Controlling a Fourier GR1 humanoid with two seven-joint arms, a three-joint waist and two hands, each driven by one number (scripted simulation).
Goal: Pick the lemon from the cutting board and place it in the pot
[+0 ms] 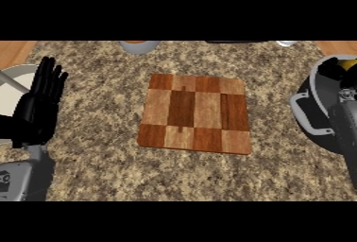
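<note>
The cutting board [194,113] lies bare at the middle of the speckled counter [97,160], a patchwork of light and dark wood squares with nothing resting on it. The lemon [348,62] is well away from it. It shows only as a small yellow patch at the view's right edge, inside the outline of the pot [315,81] and toward the pot's far side.

The pot is a dark grey vessel with a paler side handle, and the frame cuts it off on the right. Much of its inside is hidden by the right forearm [346,127], which crosses over it from below, so it is unclear whether the lemon rests on the pot's bottom or is held above it. The right hand [332,70] is a dark shape just beside the lemon and touching it. Whether it is closed on the fruit or open cannot be told — too little of it shows.

The left hand [38,104] rests at the left edge, fingers straight and pointing up, holding nothing. Behind it a white plate [12,78] is partly in view. A grey bowl [140,46] sits at the counter's far edge — its contents cannot be seen.
</note>
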